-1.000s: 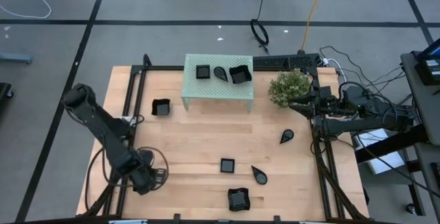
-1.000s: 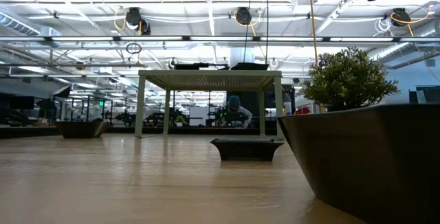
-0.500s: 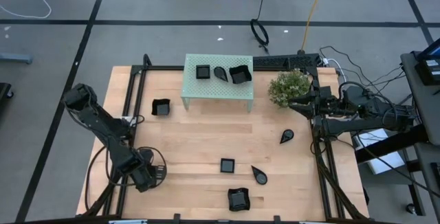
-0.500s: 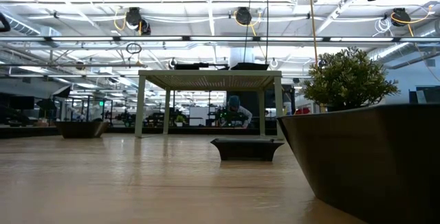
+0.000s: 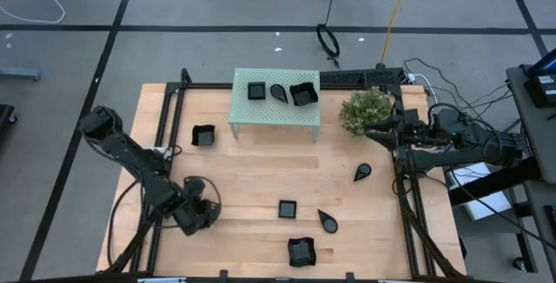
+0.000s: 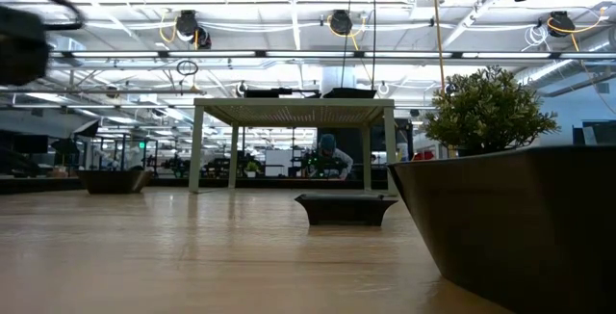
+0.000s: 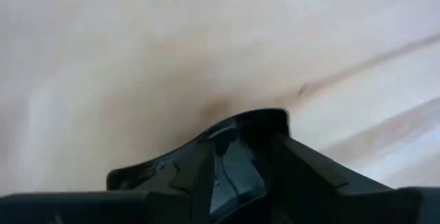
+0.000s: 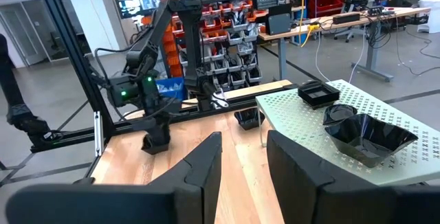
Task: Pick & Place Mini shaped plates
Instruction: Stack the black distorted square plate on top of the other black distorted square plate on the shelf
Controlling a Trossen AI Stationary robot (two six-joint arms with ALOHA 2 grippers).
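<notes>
Now my left gripper (image 5: 195, 213) has swung off the table's near-left corner and in over the wood; it grips a black plate. Just beyond it, toward my right arm, lies the small glossy black square plate (image 5: 287, 207), untouched, then the glossy black teardrop plate (image 5: 328, 222). So I judge no pick is starting there. Far ahead, the mint-green perforated stand (image 5: 243, 114) already carries three black plates. My right gripper (image 5: 373, 132) waits beside the bushy green plant (image 5: 365, 109), jaws apart, empty.
</notes>
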